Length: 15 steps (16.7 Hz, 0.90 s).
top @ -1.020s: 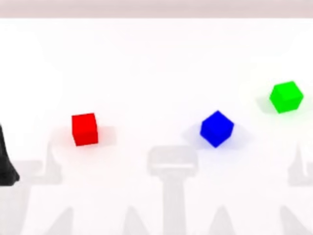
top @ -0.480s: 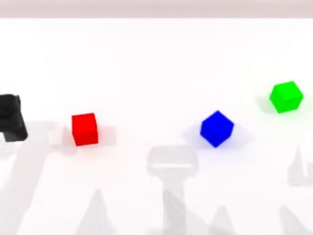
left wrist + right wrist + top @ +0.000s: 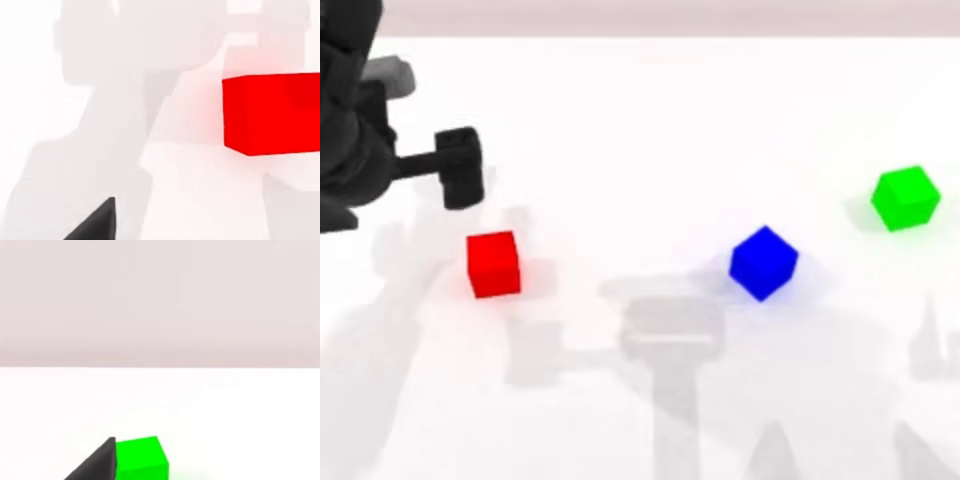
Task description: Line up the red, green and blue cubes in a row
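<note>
Half a second earlier the left gripper (image 3: 460, 168) had been low at the bench's (image 3: 650, 120) left edge, level with the red cube (image 3: 494, 264); by this moment it had swung toward the far left corner and reached out over the white surface, its black head hanging just beyond the cube on the far side. None of the three cubes had shifted. Whether its fingers were parted or closed I could not tell from where I stood (the wrist camera caught only one dark tip).

The red cube sat near the left edge, the blue cube (image 3: 763, 262) right of centre, turned corner-on, and the green cube (image 3: 906, 197) near the right edge, set farther back than the other two. The right arm stayed out of the overhead shot, its wrist camera looking past the green cube.

The risk from here, to my eye: the gripper was off to one side of the red cube, not above it. A descent without re-centring could land a finger on its top edge or nudge it askew, spoiling the grasp.
</note>
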Each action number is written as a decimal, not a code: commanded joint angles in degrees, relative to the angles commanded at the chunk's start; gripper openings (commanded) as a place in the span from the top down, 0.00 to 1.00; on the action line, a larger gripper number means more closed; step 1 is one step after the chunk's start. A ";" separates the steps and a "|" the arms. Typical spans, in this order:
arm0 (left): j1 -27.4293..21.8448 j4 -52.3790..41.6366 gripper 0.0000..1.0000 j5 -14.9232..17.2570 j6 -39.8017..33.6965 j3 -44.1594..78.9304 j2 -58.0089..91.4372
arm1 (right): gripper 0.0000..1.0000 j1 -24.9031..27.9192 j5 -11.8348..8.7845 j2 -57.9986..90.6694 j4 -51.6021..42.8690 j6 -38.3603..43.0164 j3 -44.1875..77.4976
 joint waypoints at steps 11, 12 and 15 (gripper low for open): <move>-4.79 -16.83 0.00 -0.06 -7.36 26.18 30.00 | 0.00 0.00 0.00 0.00 0.00 0.00 0.00; -4.79 -16.83 0.00 -0.06 -7.36 26.18 30.00 | 0.00 0.00 0.00 0.00 0.00 0.00 0.00; -4.47 -16.71 0.00 -0.04 -7.30 26.03 29.85 | 0.00 0.00 0.00 0.00 0.00 0.00 0.00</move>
